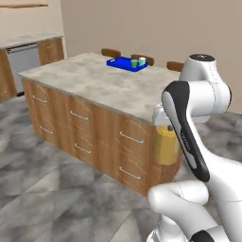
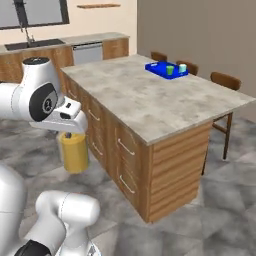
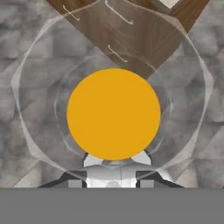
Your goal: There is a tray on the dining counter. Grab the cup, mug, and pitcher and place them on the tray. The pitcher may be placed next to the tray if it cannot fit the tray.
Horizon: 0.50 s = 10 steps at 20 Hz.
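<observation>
Orange liquid: fills the pitcher (image 2: pixel 74 152), a clear glass cylinder hanging upright in the air beside the drawer side of the dining counter (image 2: pixel 150 102), below countertop level and clear of the grey floor (image 2: pixel 210 215).
Gripper (image 2: pixel 70 134): closed on the pitcher from above; in the hand view the orange disc of the pitcher (image 3: pixel 113 113) sits just ahead of the dark fingertips (image 3: pixel 72 177), ringed by its glass wall.
Arm: bends beside the drawer side of the dining counter (image 1: pixel 108 85); in the left base view its dark link partly covers the pitcher (image 1: pixel 165 144).
Tray (image 1: pixel 124 64): bright blue, flat on the far end of the countertop, close to the wooden chairs (image 2: pixel 225 80).
Cup (image 1: pixel 134 63): green, standing upright on the tray (image 2: pixel 162 69).
Mug (image 1: pixel 142 61): teal, upright on the tray, just beside the cup (image 2: pixel 170 70); seen also in the right base view (image 2: pixel 183 67).
Pitcher to tray: well apart.
</observation>
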Available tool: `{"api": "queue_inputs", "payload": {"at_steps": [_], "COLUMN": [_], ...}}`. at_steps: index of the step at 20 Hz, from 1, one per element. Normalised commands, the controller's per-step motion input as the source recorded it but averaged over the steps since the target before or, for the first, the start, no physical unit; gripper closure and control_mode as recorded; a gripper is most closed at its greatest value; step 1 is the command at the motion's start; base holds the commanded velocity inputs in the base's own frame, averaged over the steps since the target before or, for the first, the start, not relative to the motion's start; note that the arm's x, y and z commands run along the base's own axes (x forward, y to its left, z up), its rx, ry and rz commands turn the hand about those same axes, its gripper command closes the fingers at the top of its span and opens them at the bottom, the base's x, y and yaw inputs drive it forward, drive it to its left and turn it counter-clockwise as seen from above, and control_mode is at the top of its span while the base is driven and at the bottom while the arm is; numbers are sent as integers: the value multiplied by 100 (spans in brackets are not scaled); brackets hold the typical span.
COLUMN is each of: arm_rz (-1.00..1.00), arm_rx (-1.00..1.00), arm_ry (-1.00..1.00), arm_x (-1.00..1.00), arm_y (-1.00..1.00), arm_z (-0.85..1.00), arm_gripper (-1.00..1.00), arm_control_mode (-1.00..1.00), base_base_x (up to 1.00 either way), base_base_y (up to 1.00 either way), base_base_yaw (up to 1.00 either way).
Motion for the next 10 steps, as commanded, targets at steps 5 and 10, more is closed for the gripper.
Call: {"api": "queue_inputs", "payload": {"at_steps": [5,10], "arm_rz": [0,0], "arm_rx": [0,0], "arm_ry": [0,0], "arm_x": [0,0], "arm_y": [0,0], "arm_z": [0,0], "arm_gripper": [100,100], "arm_control_mode": [100,100], "base_base_x": [21,40], "base_base_y": [-14,-6], "base_base_yaw": [-81,-72]}}
